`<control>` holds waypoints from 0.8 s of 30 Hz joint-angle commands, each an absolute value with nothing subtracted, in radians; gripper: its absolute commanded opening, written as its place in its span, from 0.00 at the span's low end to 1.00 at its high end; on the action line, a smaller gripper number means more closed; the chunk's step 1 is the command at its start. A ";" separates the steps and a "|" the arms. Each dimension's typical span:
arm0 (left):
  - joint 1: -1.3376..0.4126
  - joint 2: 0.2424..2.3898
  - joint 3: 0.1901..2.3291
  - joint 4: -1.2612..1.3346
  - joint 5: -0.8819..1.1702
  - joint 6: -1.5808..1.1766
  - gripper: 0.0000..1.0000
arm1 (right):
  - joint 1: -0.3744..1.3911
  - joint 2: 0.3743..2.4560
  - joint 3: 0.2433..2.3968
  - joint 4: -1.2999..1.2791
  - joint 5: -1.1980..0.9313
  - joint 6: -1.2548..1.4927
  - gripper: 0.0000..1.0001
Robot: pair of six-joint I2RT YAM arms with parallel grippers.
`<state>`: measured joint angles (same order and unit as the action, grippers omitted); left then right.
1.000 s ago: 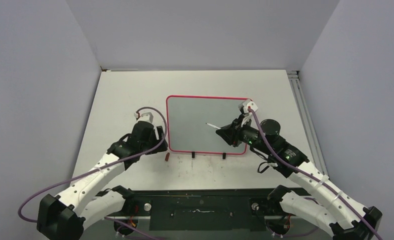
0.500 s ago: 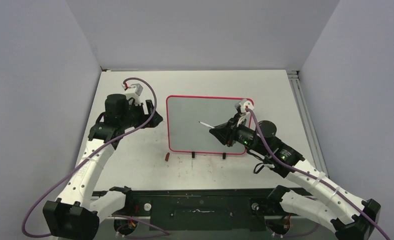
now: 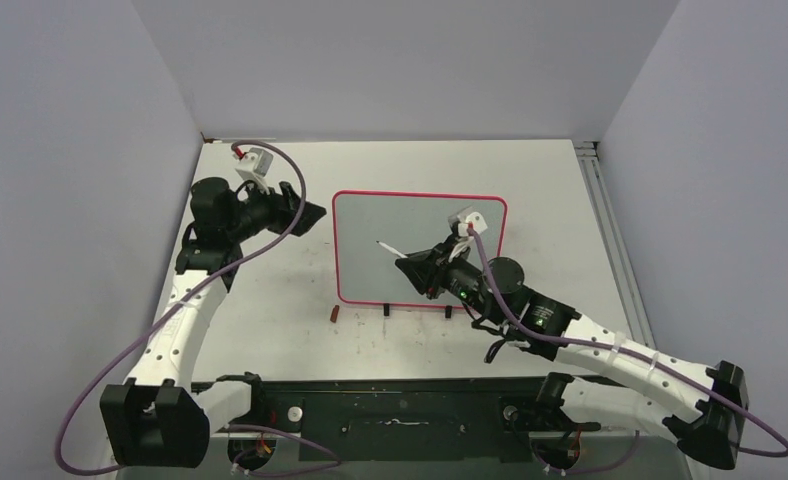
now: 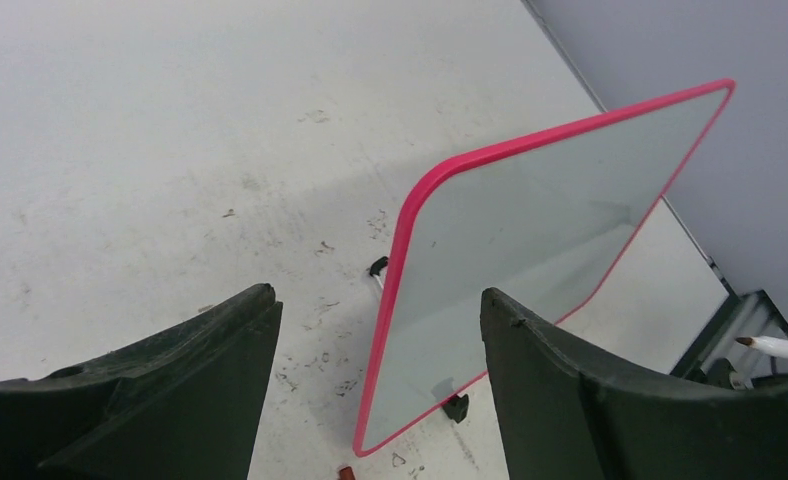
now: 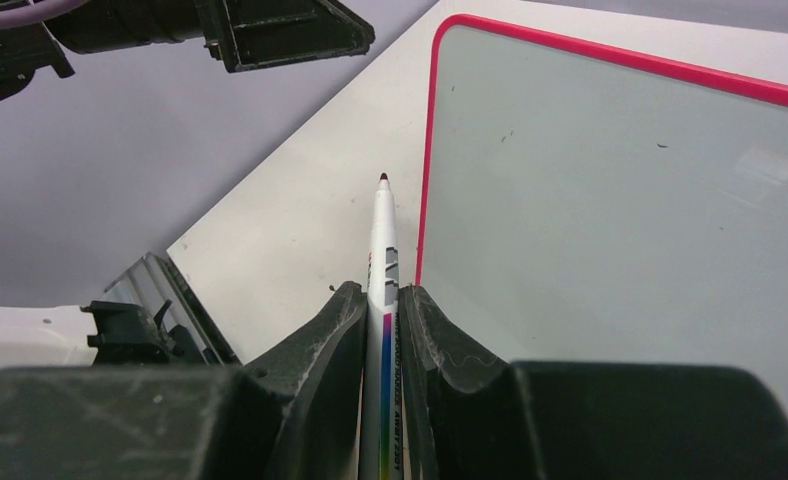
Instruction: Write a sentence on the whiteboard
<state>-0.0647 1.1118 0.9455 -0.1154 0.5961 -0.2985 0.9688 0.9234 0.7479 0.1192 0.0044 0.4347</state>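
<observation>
The whiteboard point(image 3: 370, 225), white with a thin pink-red frame and two black feet, stands mid-table; its face is blank and no sentence shows on it. It also shows in the left wrist view point(image 4: 530, 230) and the right wrist view point(image 5: 620, 200). My right gripper point(image 3: 410, 268) point(image 5: 382, 290) is shut on a white marker point(image 3: 390, 247) point(image 5: 382, 240), uncapped, its tip pointing left in front of the board's left part. My left gripper point(image 3: 310, 215) point(image 4: 375, 305) is open and empty, left of the board's upper left corner, apart from it.
A small red-brown cap point(image 3: 335, 313) lies on the table just off the board's near left corner, also in the left wrist view point(image 4: 346, 471). A metal rail point(image 3: 600, 190) runs along the table's right edge. Grey walls enclose three sides.
My left arm has swung from the board's near left corner back and up. My right gripper has carried the marker a little leftwards in front of the board.
</observation>
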 commanded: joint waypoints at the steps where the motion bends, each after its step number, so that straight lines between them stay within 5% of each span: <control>1: -0.006 1.144 0.912 0.070 0.908 -0.282 0.71 | 1.059 1.000 0.810 0.230 0.194 0.378 0.05; 24: 0.016 1.323 0.905 0.105 0.983 -0.310 0.71 | 1.022 1.336 0.966 0.456 0.093 0.327 0.05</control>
<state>0.0254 1.3190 0.9031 0.0208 0.9379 -0.2951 1.0302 1.3094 0.8959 0.3614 0.1234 0.3508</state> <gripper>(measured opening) 0.712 0.159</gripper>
